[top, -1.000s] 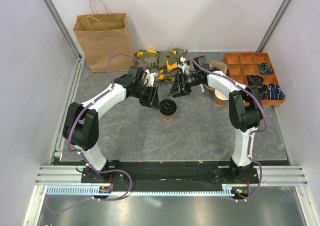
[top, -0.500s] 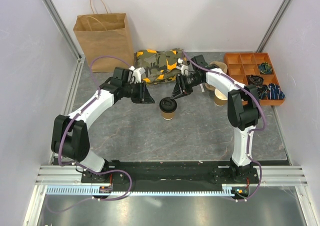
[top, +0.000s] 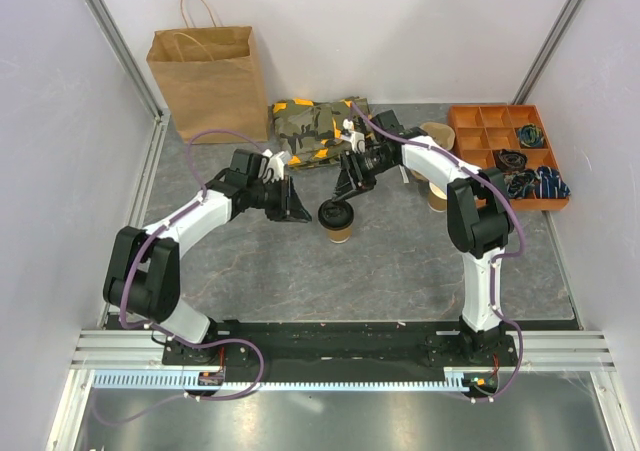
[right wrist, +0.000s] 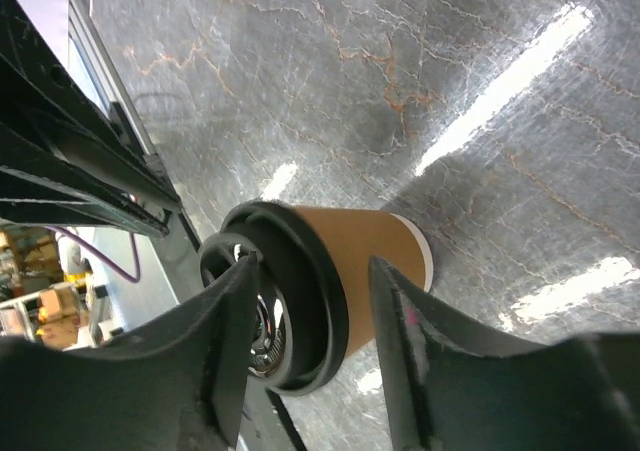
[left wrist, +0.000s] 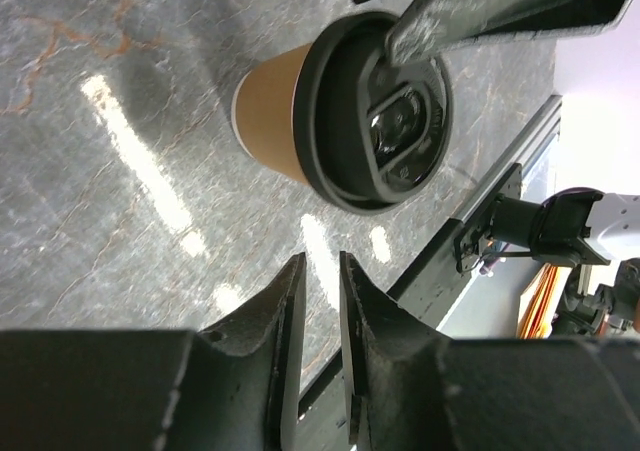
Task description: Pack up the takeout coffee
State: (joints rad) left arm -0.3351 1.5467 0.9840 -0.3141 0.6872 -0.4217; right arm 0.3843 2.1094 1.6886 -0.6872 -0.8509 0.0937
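The takeout coffee point(top: 337, 219), a small kraft cup with a black sip lid, stands upright on the grey table. It also shows in the left wrist view point(left wrist: 340, 111) and the right wrist view point(right wrist: 330, 271). My right gripper point(top: 349, 185) is open. In the right wrist view point(right wrist: 312, 263) one finger lies over the lid top and the other beside the cup wall, not clamped. My left gripper point(top: 298, 209) is just left of the cup, apart from it. Its jaws point(left wrist: 320, 266) are nearly closed with nothing between them.
A tall brown paper bag point(top: 205, 76) stands at the back left. A camouflage cloth point(top: 315, 121) lies behind the grippers. An orange compartment tray point(top: 505, 146) sits at the back right. A lidless brown cup point(top: 440, 195) stands beside the right arm.
My left gripper has nearly closed, just left of the cup. My right gripper has moved down over the cup's lid. The cup stays on the table.
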